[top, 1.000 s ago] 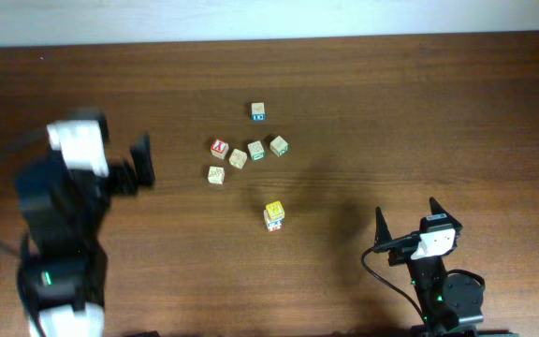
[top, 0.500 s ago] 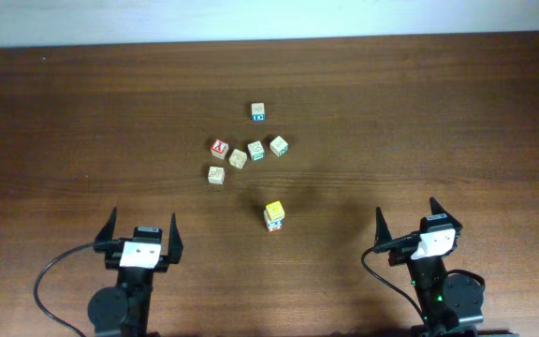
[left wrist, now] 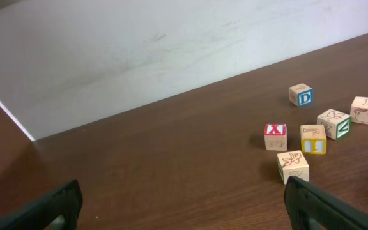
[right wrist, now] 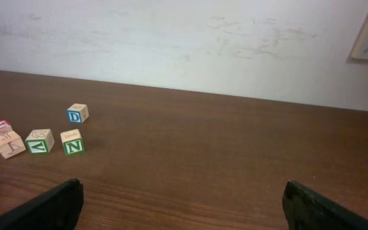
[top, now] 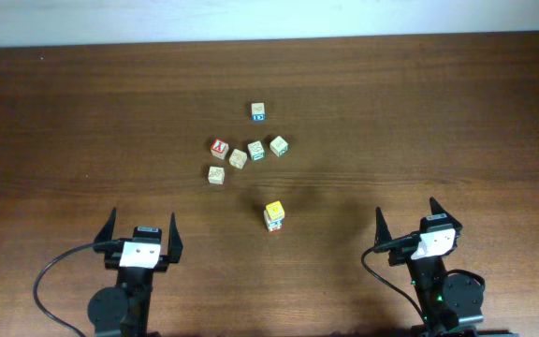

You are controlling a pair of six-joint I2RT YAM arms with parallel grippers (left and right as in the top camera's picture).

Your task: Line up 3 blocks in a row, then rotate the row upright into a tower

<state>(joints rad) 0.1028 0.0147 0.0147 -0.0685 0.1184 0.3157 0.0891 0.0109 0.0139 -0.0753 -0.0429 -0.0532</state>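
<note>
Eight little wooden blocks lie on the bench, and neither arm touches any of them. The left gripper sits at the near edge toward the left corner, its jaws spread wide and empty. The right gripper sits likewise toward the near right corner, also spread and holding nothing. Between them, nearer the middle of the bench, the yellow-topped block stands on another block. Farther toward the far edge is a loose cluster. The red-faced block is at its left, and the pale block, the green V block and the green N block run rightward from it in a slightly bowed row. They are close together, though I cannot tell whether any touch. A scribbled pale block lies just on the near side of the red one. The blue D block sits apart, beyond the row toward the far edge.
</note>
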